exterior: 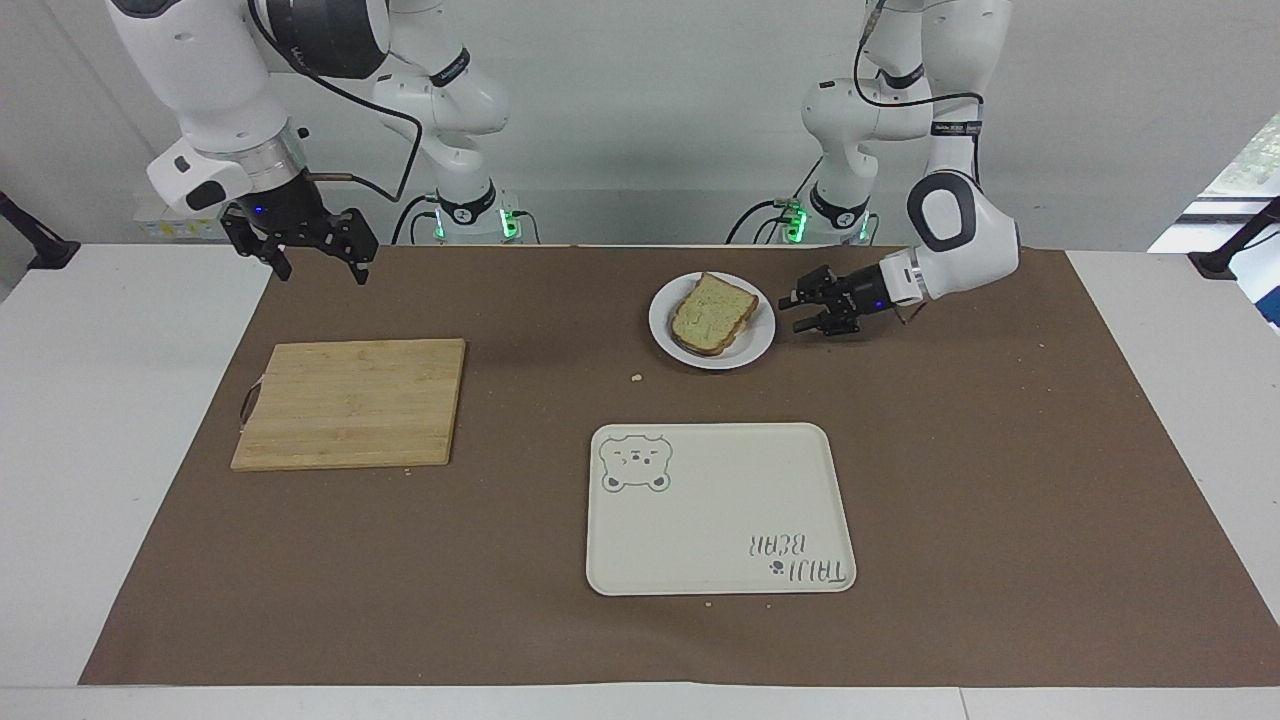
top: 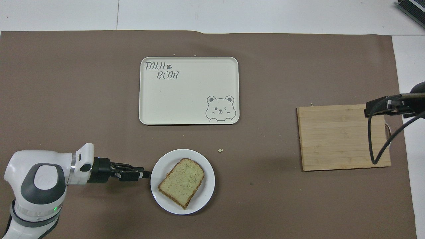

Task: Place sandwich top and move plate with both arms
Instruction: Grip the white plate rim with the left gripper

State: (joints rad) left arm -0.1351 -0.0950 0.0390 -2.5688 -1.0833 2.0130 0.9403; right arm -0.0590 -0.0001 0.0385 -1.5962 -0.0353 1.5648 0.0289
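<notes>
The sandwich top [exterior: 712,312], a pale greenish-yellow slice with a brown crust, lies on the small white plate [exterior: 760,340] over a lower layer whose edge shows. It also shows in the overhead view [top: 182,181] on the plate [top: 206,196]. My left gripper [exterior: 792,313] is low over the mat, open, with its tips at the plate's rim on the left arm's side [top: 146,174]. I cannot tell whether it touches the rim. My right gripper [exterior: 313,272] [top: 370,110] waits open and empty in the air, over the mat by the cutting board.
A cream tray with a bear print [exterior: 720,510] lies farther from the robots than the plate [top: 186,93]. A wooden cutting board [exterior: 350,403] lies toward the right arm's end [top: 342,137]. A crumb [exterior: 635,377] lies between plate and tray.
</notes>
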